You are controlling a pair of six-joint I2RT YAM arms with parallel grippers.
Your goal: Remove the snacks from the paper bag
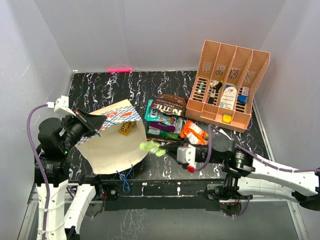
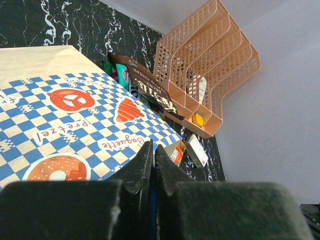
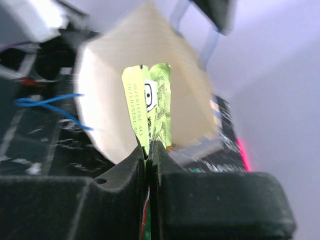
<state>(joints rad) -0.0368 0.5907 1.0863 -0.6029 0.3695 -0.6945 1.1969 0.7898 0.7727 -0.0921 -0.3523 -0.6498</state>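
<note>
The paper bag (image 1: 114,149) lies tilted at the left, cream inside up and checked outside (image 2: 75,115) toward my left wrist. My left gripper (image 1: 96,124) is shut on its edge, with blue showing between the fingers (image 2: 145,165). My right gripper (image 1: 167,151) is shut on a lime-green snack packet (image 1: 152,147), held just right of the bag; the packet (image 3: 147,107) sticks out sideways from the fingertips (image 3: 149,147). A pile of snacks (image 1: 167,117) lies to the right of the bag: a brown chip bag (image 2: 150,90), teal and purple wrappers and an orange one (image 1: 192,132). A small yellow packet (image 1: 125,128) sits inside the bag.
The salmon-orange slotted rack (image 1: 227,85) with small bottles stands at the back right. A white-and-red flat box (image 2: 196,150) lies near the orange wrapper. The bag's blue cord handle (image 1: 125,179) trails toward the table's front edge. Grey walls close in on three sides.
</note>
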